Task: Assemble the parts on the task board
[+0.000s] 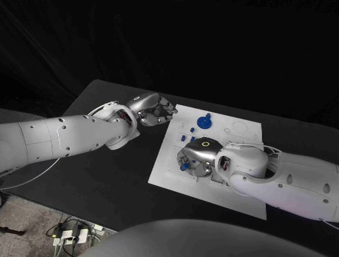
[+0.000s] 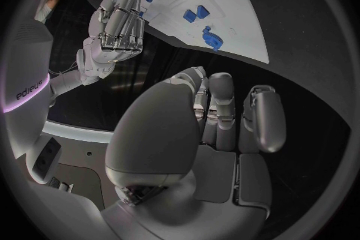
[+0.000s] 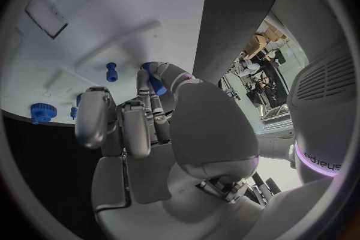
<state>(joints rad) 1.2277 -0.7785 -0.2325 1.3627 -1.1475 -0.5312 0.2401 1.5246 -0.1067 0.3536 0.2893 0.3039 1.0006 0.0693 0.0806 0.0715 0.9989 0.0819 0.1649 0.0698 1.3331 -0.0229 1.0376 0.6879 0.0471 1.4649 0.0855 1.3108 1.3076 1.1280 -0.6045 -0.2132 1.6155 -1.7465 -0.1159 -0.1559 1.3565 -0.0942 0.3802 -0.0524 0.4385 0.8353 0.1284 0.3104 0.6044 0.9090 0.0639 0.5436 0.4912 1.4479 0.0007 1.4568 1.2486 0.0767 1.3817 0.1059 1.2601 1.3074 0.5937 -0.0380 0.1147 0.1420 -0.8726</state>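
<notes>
Board (image 1: 239, 184) sits mid-counter; our right hand (image 1: 197, 158) pinches a blue peg (image 3: 155, 83) over its nine-o'clock edge. Left hand (image 1: 155, 111) hovers curled, empty. We should seat it upright, gently.

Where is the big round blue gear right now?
In the head view the blue gear sits on the far part of the white task board, just right of the left robot hand.

One white board (image 1: 239, 134) lies on one black table (image 1: 100, 176), with two robot hands over it (several small blue parts, too clustered to count).
</notes>
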